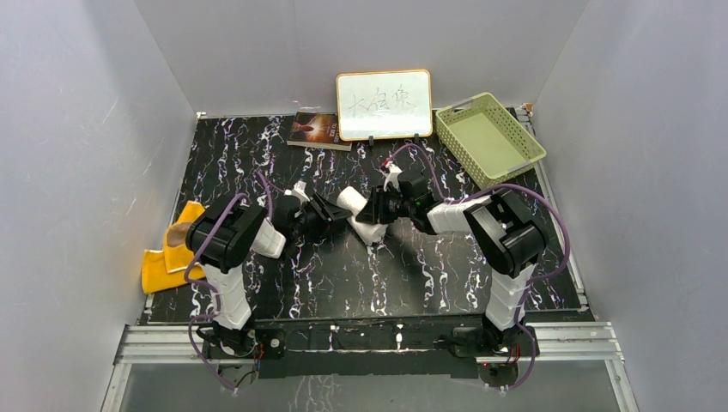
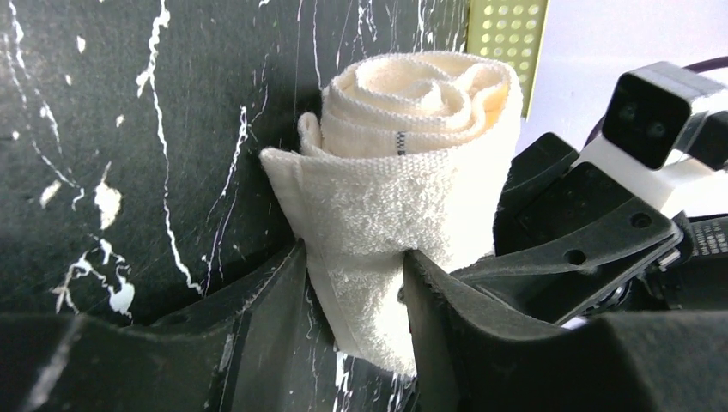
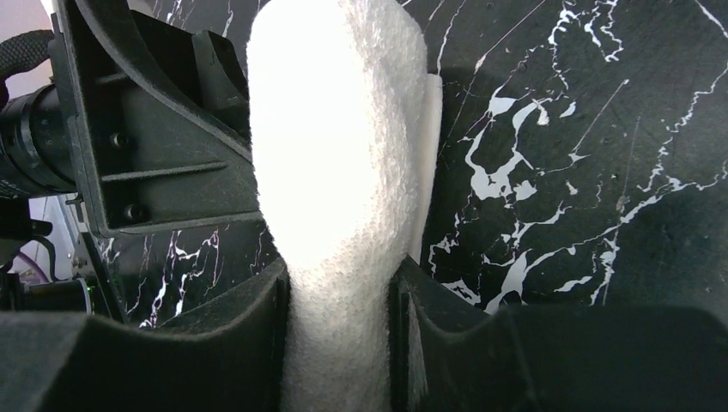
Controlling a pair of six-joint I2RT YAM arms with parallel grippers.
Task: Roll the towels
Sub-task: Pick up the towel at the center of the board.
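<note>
Rolled cream-white terry towel (image 1: 360, 216) gripped by the right gripper only.
My left fingers (image 2: 446, 318) are still open around it and only my right fingers (image 3: 249, 343) pinch it; I should squeeze evenly so the coil holds tight.

A white-faced board (image 1: 384, 105) with an orange frame stands at the back of the black marbled counter (image 1: 343, 275). A dark book (image 1: 318, 130) lies just left of it, and a pale-green perforated basket (image 1: 451, 146) sits to its right.
</note>
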